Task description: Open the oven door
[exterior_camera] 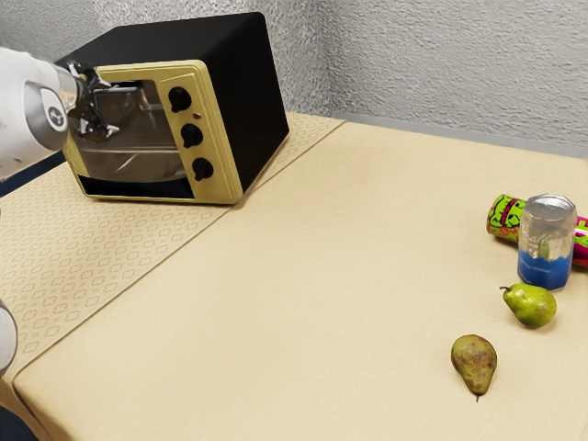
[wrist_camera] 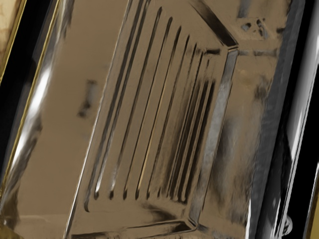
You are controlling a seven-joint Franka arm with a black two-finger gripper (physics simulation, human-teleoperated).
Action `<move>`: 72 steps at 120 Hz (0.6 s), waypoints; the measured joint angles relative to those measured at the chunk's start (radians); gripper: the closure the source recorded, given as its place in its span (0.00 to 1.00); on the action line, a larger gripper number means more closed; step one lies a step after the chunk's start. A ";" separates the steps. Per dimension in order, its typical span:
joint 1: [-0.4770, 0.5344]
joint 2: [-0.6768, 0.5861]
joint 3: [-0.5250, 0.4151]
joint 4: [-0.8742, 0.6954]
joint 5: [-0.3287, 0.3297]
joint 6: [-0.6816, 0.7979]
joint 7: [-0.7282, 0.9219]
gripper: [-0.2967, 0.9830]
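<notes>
Close by the gripper (exterior_camera: pixel 107 106), oven door (exterior_camera: pixel 149 133).

The oven's side (exterior_camera: pixel 262 101) is smooth, matt black, while its front frame (exterior_camera: pixel 220 165) looks like matt, pale yellow paint or plastic. The door glass (exterior_camera: pixel 133 119) is glossy and see-through, catching streaky reflections. Behind it, the ribbed back panel (wrist_camera: pixel 144 124) looks like smooth pressed metal. The handle (wrist_camera: pixel 301 99) is polished and mirror-bright; the knobs (exterior_camera: pixel 180 99) look like dark plastic. The wall (exterior_camera: pixel 413 64) is rough, pebbly plaster. The table covering (exterior_camera: pixel 303 294) is smooth and matt, cloth or paper, I can't tell which. The can (exterior_camera: pixel 548 243) has a shiny metal top. The green pear (exterior_camera: pixel 530 305) is faintly glossy, the brown pear (exterior_camera: pixel 474 361) duller and speckled.
</notes>
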 joint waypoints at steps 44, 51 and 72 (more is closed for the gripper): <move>-0.002 0.043 -0.039 0.001 0.009 0.045 -0.009 0.23; -0.002 0.044 -0.039 0.001 0.007 0.048 -0.011 0.23; -0.004 0.043 -0.041 0.001 -0.007 0.054 -0.015 0.23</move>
